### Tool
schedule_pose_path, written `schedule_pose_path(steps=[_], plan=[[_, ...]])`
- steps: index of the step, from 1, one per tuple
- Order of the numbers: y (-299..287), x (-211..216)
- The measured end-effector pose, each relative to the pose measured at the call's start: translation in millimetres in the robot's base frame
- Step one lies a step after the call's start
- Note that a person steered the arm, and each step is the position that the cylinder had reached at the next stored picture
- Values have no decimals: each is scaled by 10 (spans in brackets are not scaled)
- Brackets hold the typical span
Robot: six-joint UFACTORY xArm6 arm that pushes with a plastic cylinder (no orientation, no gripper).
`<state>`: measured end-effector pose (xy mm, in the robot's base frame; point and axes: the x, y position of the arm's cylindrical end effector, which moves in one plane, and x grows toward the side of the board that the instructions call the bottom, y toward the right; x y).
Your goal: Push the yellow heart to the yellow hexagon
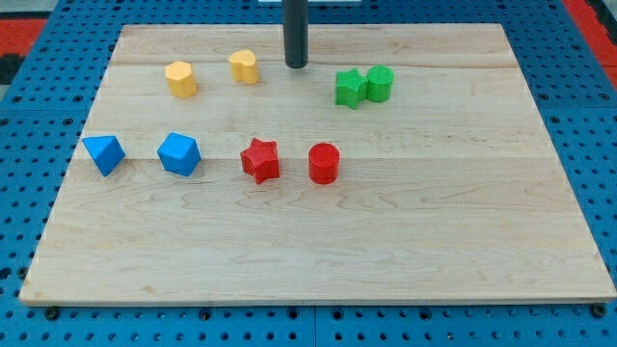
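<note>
The yellow heart [245, 66] lies near the view's top, left of centre. The yellow hexagon [180, 78] lies a short way to its left, with a gap between them. My tip [296, 65] rests on the board just right of the yellow heart, with a small gap, not touching it. The rod rises straight up out of the view's top.
A green star [349, 88] and a green cylinder [379, 84] touch each other right of the tip. A red star [260, 160] and a red cylinder [324, 163] lie mid-board. Two blue blocks [103, 153] [179, 153] lie at the left. The wooden board [386, 251] sits on a blue pegboard.
</note>
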<state>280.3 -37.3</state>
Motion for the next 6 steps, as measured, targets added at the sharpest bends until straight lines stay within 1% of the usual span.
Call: schedule_pose_path(steps=[1,3,4,5,6], plan=[[-393,-186],[-710,-18],[-957,-62],[-637,-276],[435,-424]])
